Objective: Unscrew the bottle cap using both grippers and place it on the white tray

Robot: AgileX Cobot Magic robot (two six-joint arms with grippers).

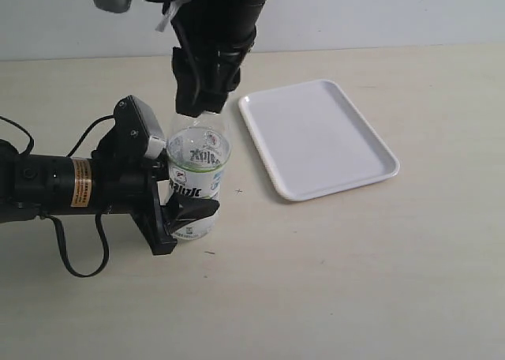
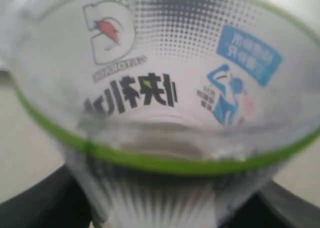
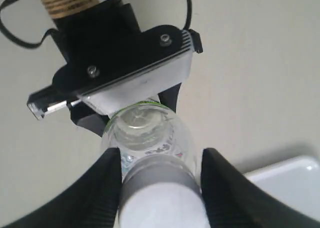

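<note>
Right gripper [image 1: 201, 106] pinches bottle cap [image 3: 160, 200], left gripper [image 1: 188, 206] clamps bottle [image 1: 199, 161] | we judge: unscrewing | next: twist, lift to white tray [image 1: 316, 139], 2 o'clock.

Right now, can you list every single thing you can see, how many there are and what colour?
small clear plastic bottle: one, clear with a white-and-green label, upright on the table, left of the tray.
round white plastic bottle cap: one, white, on the bottle's neck.
flat rectangular white plastic tray: one, white, lying on the table.
pale table: one, beige, under everything.
left gripper: one, black, clamped on the bottle's lower body.
right gripper: one, black, closed on the cap from above.
</note>
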